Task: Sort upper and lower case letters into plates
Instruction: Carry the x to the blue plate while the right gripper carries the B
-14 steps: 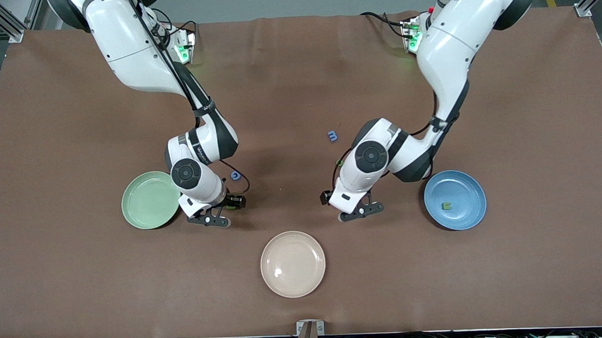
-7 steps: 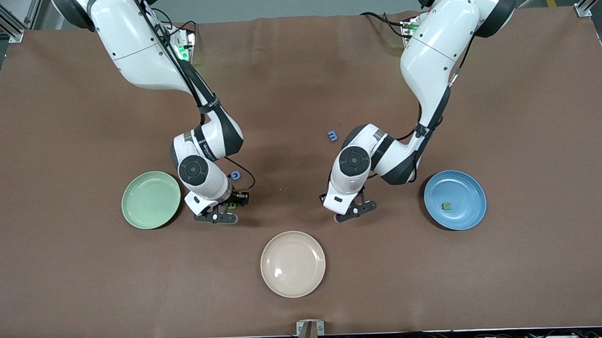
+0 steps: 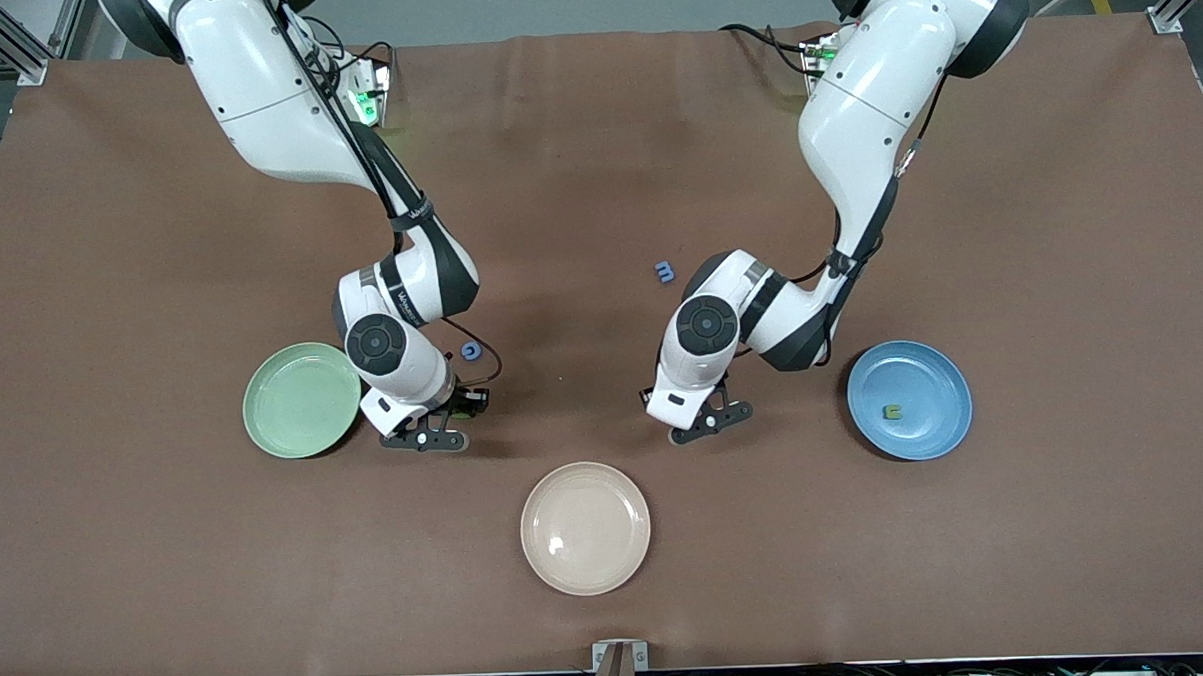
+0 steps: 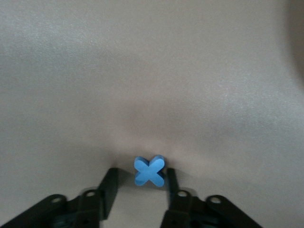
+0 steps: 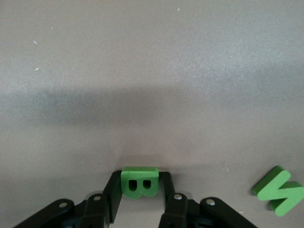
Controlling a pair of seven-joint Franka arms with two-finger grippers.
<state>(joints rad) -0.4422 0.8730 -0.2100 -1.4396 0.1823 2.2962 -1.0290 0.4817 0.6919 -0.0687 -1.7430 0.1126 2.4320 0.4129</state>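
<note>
A: What does everything sit on?
B: A brown cloth-covered table (image 3: pixel 595 158), grey floor past its upper edge, metal frame posts at the corners.
A: Start at the right arm's end.
B: The mint green plate (image 3: pixel 299 401) lies flat there. Just beside it the right pincer (image 3: pixel 440 431) is down at the cloth, its fingers pressed to both sides of a green B (image 5: pixel 139 182). The B lies flat, its face with the two holes turned toward the wrist camera. A green zigzag letter (image 5: pixel 279 191), perhaps an N or Z, lies nearby with its long axis slanted.
A: And the middle?
B: A small blue round letter (image 3: pixel 472 352) lies beside the right forearm, and a blue m (image 3: pixel 665 272) lies farther from the front camera. The cream-beige plate (image 3: pixel 585 528) is nearest that camera.
A: The left arm?
B: The left pincer (image 3: pixel 700 423) is low at the cloth, narrowed around a blue x (image 4: pixel 149 171); one finger touches it, the other I cannot make out.
A: Last?
B: The blue plate (image 3: pixel 909 399), toward the left arm's end, holding one small green letter (image 3: pixel 893 411).
</note>
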